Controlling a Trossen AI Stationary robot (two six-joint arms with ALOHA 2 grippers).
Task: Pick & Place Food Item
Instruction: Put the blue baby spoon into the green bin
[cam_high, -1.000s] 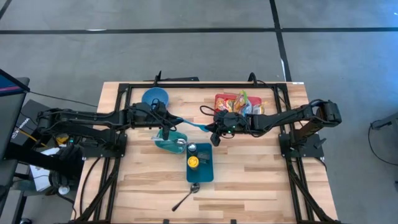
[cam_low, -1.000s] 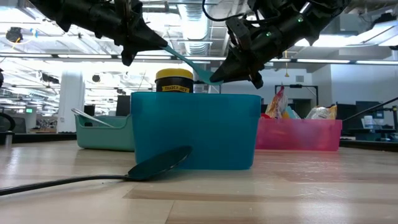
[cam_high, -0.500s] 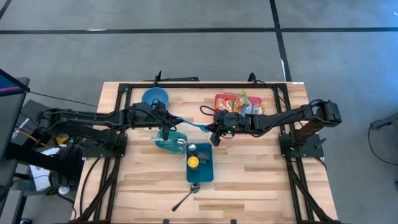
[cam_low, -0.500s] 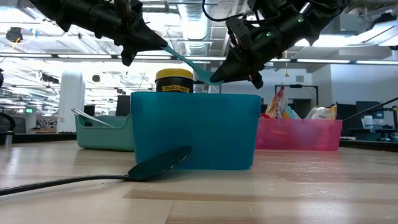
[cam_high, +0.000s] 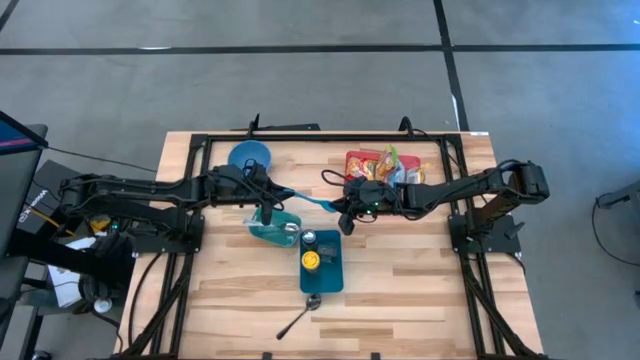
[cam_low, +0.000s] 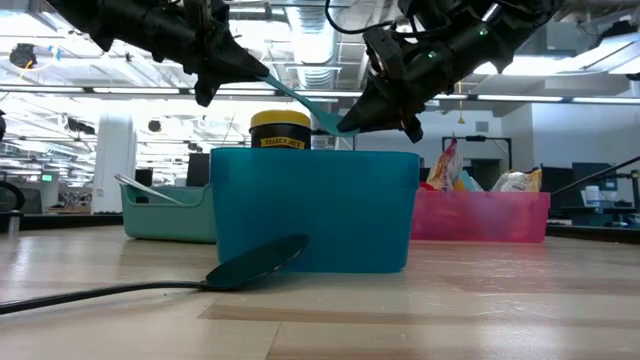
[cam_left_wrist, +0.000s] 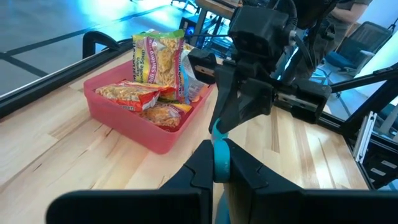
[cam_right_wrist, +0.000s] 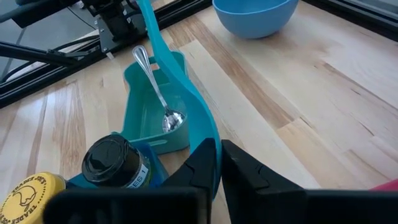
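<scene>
A long teal plastic utensil (cam_high: 305, 199), probably a spoon or spatula, hangs in the air between the two arms, above the gap between the teal tray (cam_high: 262, 229) and the blue bin (cam_high: 329, 268). Each end is between fingers: the left gripper (cam_high: 268, 193) is closed on one end, and the right gripper (cam_high: 343, 213) is starting to open on the other. In the left wrist view the strip runs straight out from between the left fingers (cam_left_wrist: 245, 169) to the right gripper just ahead; in the right wrist view it curves away from the right fingers (cam_right_wrist: 200, 163) over the tray.

The utensil's long axis lies along the line joining the two grippers, sloping in the low view from the higher left end down to the lower right end. Neither arm is nearer than the other, since both touch it. This looks like a handover, and the coming move turns on which gripper lets go: the right one, which is starting to open.

Below the right fingers sit a dark-lidded cup (cam_right_wrist: 115, 160) and a yellow-lidded jar (cam_low: 279, 129) in the blue bin. A metal spoon (cam_right_wrist: 154, 84) rests in the tray. The food itself, packets of noodles (cam_left_wrist: 158, 59), lies in the pink bin (cam_left_wrist: 132, 121) beyond the right gripper, and neither gripper touches it. A blue bowl (cam_high: 249, 156) and a dark spoon (cam_high: 301, 315) lie well apart from both.
</scene>
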